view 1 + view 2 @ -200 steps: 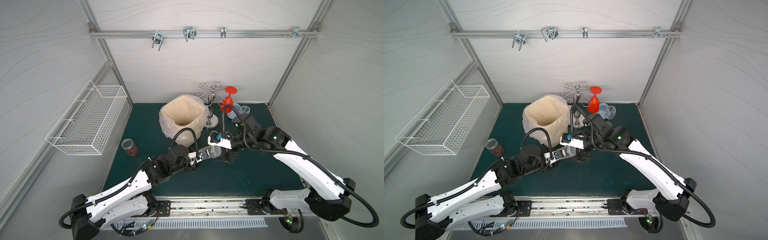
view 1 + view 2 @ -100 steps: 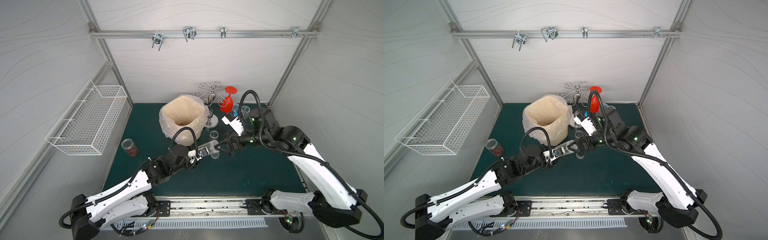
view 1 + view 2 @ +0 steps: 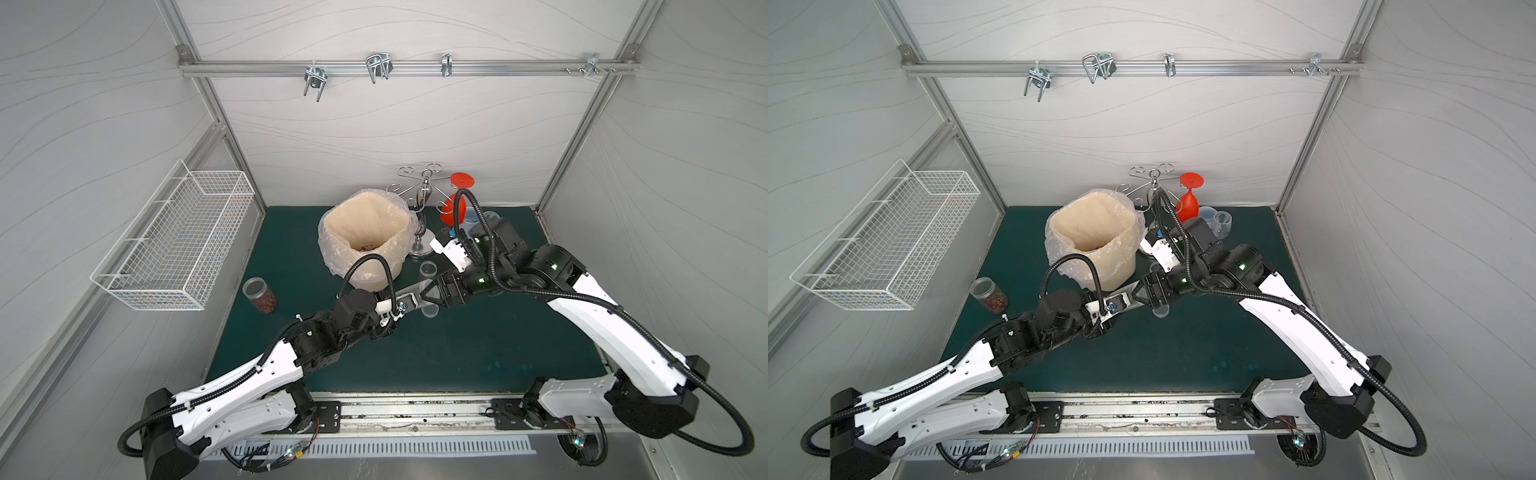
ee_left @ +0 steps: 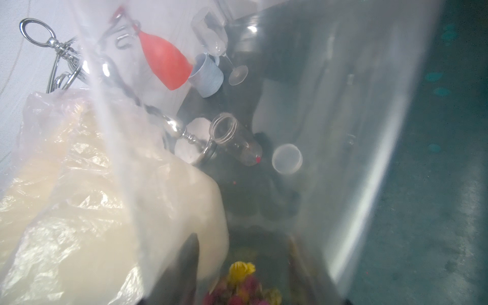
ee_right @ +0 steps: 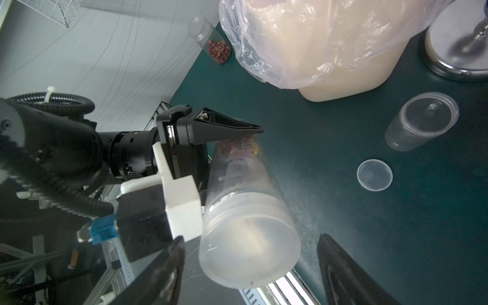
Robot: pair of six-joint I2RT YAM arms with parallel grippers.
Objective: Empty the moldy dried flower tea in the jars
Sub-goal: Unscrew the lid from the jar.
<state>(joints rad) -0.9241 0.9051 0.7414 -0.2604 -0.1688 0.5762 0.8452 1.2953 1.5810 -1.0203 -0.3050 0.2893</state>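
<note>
My left gripper (image 3: 409, 300) is shut on the tall narrow jar (image 3: 420, 290), holding it level above the mat with its lid (image 5: 249, 239) on. Reddish and yellow dried flower tea (image 5: 240, 148) sits at the gripped end, also seen through the jar wall in the left wrist view (image 4: 243, 285). My right gripper (image 5: 250, 266) is open, its fingers (image 5: 163, 266) either side of the lid with gaps. A short lidded jar (image 3: 259, 294) with tea stands at the left. An empty short jar (image 3: 428, 269) stands near the bin, a loose lid (image 3: 431, 310) beside it.
A cream bin (image 3: 365, 237) lined with a clear bag stands behind the jars, tea bits at its bottom. At the back right are a chrome rack (image 3: 422, 216), a red glass (image 3: 451, 208), a pale blue mug (image 4: 207, 76) and a clear wine glass (image 4: 211, 31). A wire basket (image 3: 178, 241) hangs on the left wall.
My right arm swung out to the right and its gripper turned to face the tall jar's lid end, jaws narrowing. The left gripper kept hold of the jar.
</note>
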